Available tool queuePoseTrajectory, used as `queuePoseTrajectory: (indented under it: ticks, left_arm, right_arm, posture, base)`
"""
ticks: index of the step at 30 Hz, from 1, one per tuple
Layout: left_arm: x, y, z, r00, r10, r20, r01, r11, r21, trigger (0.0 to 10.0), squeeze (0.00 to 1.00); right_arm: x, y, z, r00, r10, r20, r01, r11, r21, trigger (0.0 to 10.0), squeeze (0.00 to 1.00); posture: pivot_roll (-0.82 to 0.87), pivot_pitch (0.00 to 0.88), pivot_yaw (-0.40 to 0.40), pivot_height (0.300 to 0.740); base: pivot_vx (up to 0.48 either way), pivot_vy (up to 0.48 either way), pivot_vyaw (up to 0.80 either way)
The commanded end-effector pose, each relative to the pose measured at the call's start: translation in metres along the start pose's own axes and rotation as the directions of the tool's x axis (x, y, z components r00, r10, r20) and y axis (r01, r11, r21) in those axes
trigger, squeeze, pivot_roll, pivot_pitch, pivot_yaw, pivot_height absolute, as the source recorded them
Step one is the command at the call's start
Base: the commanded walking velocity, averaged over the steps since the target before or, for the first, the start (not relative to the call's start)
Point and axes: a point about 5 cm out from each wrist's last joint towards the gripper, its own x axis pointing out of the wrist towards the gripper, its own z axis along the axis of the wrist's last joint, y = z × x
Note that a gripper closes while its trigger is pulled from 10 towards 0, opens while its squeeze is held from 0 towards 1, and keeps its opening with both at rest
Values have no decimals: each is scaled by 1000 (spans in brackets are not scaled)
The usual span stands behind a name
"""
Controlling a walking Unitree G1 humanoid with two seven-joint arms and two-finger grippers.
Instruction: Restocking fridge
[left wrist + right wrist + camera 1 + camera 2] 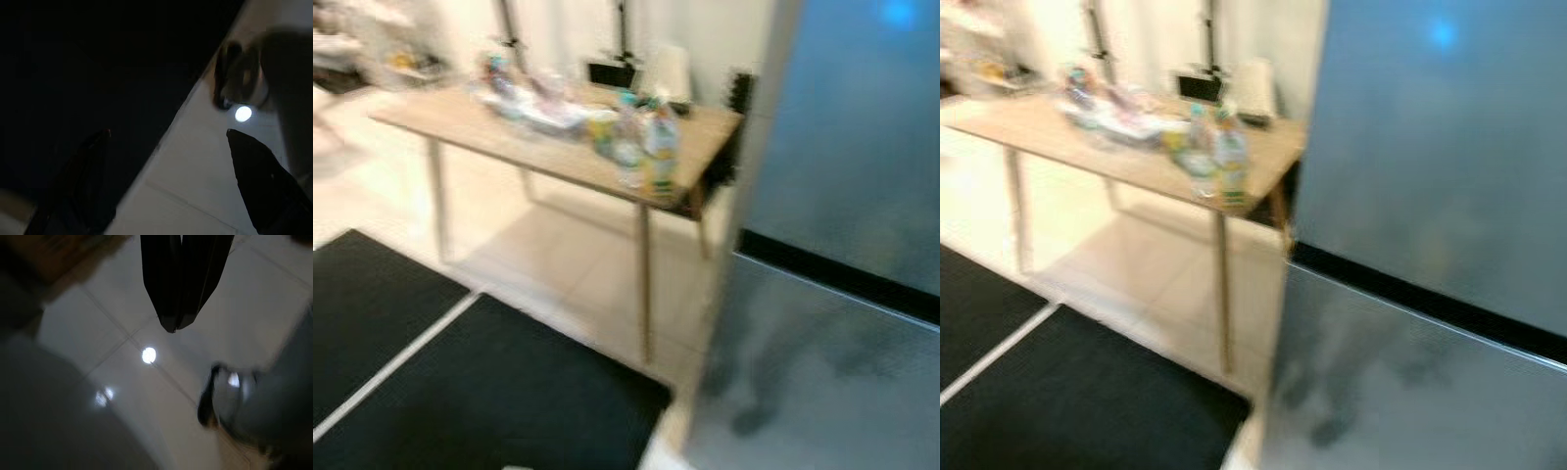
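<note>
A grey fridge (842, 294) with both doors shut stands at the right, a black gap between upper and lower door. To its left a wooden table (460, 122) carries clear plastic bottles (651, 147) at its near right corner and blurred packages (533, 98) further back. In the left wrist view my left gripper (168, 134) hangs open over the black mat and pale tile, nothing between its fingers (259, 171). In the right wrist view my right gripper (175, 325) is shut and empty, pointing down at the glossy tile floor.
Two black mats (489, 392) lie on the tile floor in front, a pale strip between them. Behind the table stand dark stands (622, 39) and a white object (671, 69) against the wall. The head views are blurred.
</note>
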Motion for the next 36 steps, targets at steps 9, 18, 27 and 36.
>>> queuePoseTrajectory:
  ticks: [9, 18, 27, 36]
  left_arm:
    - [1, -2, 7, 1000, -2, 23, 2, 1000, -6, 10000, 0]
    - [0, 0, 3, 1000, 3, 12, -2, 1000, -8, 10000, 0]
    - [0, 0, -1, 1000, 8, -5, -8, 1000, -17, 10000, 0]
    - [0, -3, -2, 1000, 0, -9, 0, 1000, -21, 10000, 0]
  right_arm:
    - [0, 2, 0, 1000, -9, 0, 9, 1000, -17, 10000, 0]
    - [1, 3, 0, 1000, -6, -3, 6, 1000, -17, 10000, 0]
    - [1, 7, 0, 999, 33, -5, -33, 999, -42, 10000, 0]
    - [1, 8, 0, 999, 35, -8, -36, 998, -46, 10000, 0]
  posture:
    - [-74, 0, -16, 740]
    - [-74, 0, -15, 740]
    - [-71, 0, -23, 740]
    - [-71, 0, -29, 740]
  base:
    - [0, 0, 442]
    - [0, 0, 0]
    - [0, 0, 267]
    - [0, 0, 800]
